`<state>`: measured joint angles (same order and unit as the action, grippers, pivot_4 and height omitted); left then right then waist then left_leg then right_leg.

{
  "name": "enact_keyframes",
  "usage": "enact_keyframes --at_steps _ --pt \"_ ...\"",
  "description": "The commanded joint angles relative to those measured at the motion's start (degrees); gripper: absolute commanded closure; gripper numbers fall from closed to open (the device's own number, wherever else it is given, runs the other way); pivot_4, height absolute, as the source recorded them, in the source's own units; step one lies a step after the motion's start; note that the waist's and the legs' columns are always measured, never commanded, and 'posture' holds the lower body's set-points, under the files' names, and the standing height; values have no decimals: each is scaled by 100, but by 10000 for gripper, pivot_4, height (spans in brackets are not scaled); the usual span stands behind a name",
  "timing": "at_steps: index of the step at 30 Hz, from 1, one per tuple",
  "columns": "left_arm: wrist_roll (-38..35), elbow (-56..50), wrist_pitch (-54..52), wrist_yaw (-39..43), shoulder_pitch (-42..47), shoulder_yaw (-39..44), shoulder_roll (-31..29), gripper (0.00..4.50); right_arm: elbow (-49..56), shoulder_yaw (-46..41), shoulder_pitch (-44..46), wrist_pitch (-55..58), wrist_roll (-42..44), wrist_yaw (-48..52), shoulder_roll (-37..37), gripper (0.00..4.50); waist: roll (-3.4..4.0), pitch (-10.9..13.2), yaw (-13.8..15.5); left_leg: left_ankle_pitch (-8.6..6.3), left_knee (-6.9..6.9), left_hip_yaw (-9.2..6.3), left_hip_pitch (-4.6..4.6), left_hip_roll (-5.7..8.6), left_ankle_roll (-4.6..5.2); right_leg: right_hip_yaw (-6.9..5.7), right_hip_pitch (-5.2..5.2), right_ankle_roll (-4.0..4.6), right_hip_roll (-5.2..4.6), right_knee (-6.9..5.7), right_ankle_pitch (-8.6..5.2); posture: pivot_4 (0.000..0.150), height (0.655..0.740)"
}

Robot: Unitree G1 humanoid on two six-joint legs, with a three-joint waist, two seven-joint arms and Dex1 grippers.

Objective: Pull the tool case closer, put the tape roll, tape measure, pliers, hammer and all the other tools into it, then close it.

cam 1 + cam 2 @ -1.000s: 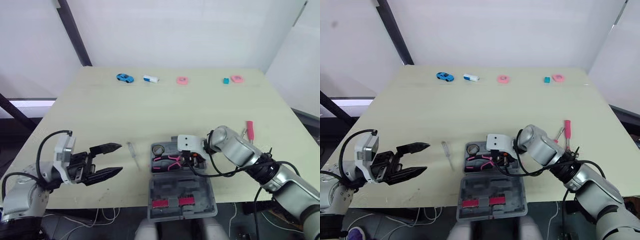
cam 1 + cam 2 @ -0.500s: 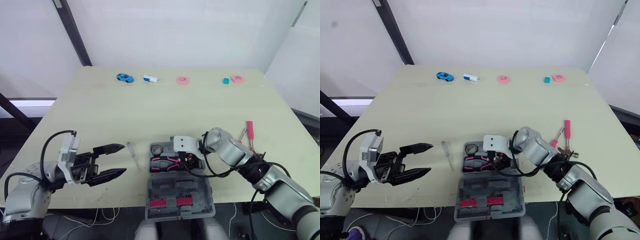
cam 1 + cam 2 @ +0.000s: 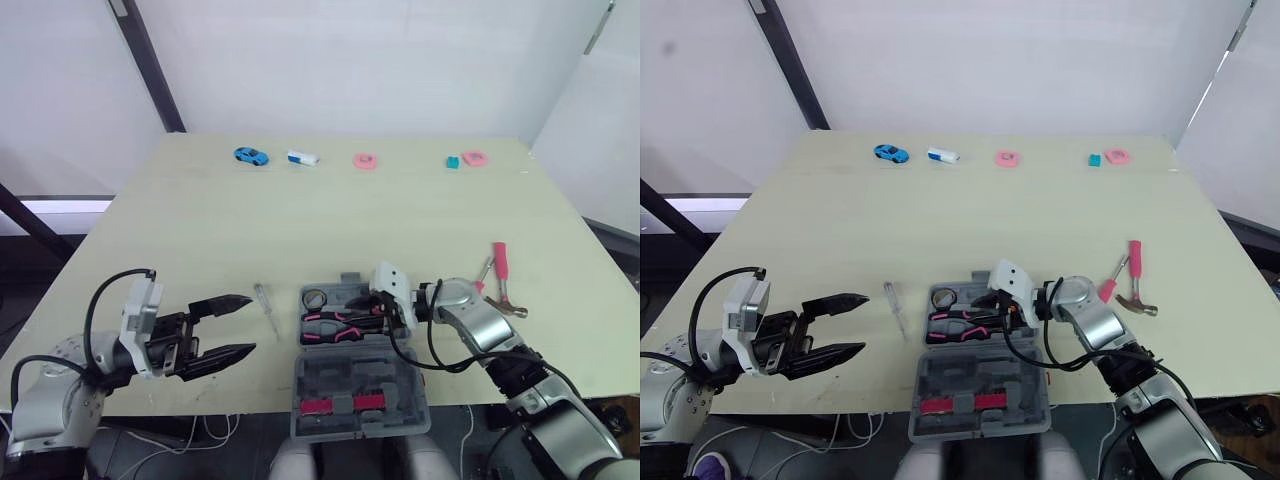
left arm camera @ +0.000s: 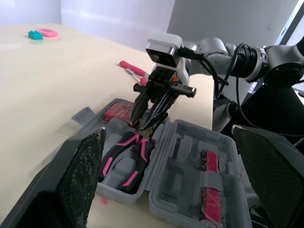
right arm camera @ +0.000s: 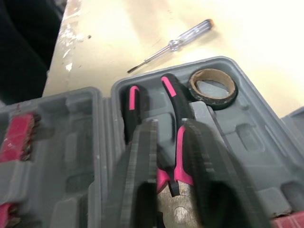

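Grey plastic tool case [image 3: 360, 375]: from the head view, we see it open at the near edge of the pale wooden surface [image 3: 330, 215], with the lid half towards us and the tray half beyond it.
Tray contents: the brown tape roll [image 3: 316, 298] sits in the far-left corner. The pink-and-black-handled pliers [image 3: 336, 323] lie in the tray.
Right hand [image 3: 360, 314]: low over the tray, just above the pliers.
Left hand [image 3: 252, 323]: fingers wide apart and empty, left of the case near the front edge.
Loose tools: the clear-handled screwdriver [image 3: 266, 308] lies between the left hand and the case. The pink-handled hammer [image 3: 501, 265] and a thin pink-handled tool [image 3: 484, 270] beside it lie well to the right.
Left wrist view: the right hand's black fingers point down at the pliers' metal head with a narrow gap between them, gripping nothing we can make out. A red thing [image 4: 116, 110] at the tray's end may be the tape measure, but we cannot tell.
Right wrist view: the fingers stand slightly apart above the pliers.
Step in hand: we judge the pliers still being settled in the tray and the case already pulled close.
Next move: we would close the right hand on the pliers and adjust them in the tray before going to the hammer, leaving the screwdriver to the left hand. Closing the case comes last.
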<state>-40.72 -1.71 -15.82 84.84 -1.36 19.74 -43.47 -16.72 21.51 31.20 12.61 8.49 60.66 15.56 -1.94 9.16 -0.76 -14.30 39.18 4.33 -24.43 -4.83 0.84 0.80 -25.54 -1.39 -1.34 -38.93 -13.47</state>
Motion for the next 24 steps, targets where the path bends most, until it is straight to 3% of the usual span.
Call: enact_keyframes --at_steps 1,10,16,21,24 --pt "-57 -66 95 50 31 80 -42 0 -110 -168 -20 -271 34 -100 -119 44827 0 0 -2 0 0 0 1 0 0 0 0 0 0 -1 0 1500 7400" --pt "25 102 124 106 88 38 -80 0 -1340 27 128 -399 -508 -466 -324 44827 -1 -1 -22 0 -2 6 15 0 0 7 7 1 2 -3 0 1500 7400" --pt "84 179 200 117 56 3 -41 0 -2360 447 214 482 -866 -317 -437 44827 7 -25 -32 -1 -34 24 143 -3 -1 20 106 22 1 5 -16 1500 7400" --pt "115 162 234 79 -74 10 -5 0 -2780 729 167 559 -1138 -238 -501 44827 15 -147 -35 -3 -94 50 267 -3 -4 32 194 32 -9 22 -47 1500 7400" --pt "136 160 265 70 -171 12 3 0 -2927 870 161 580 -1311 -276 -517 44827 35 -217 -39 -4 -111 60 275 -3 -5 33 192 37 -19 25 -52 1500 7400"
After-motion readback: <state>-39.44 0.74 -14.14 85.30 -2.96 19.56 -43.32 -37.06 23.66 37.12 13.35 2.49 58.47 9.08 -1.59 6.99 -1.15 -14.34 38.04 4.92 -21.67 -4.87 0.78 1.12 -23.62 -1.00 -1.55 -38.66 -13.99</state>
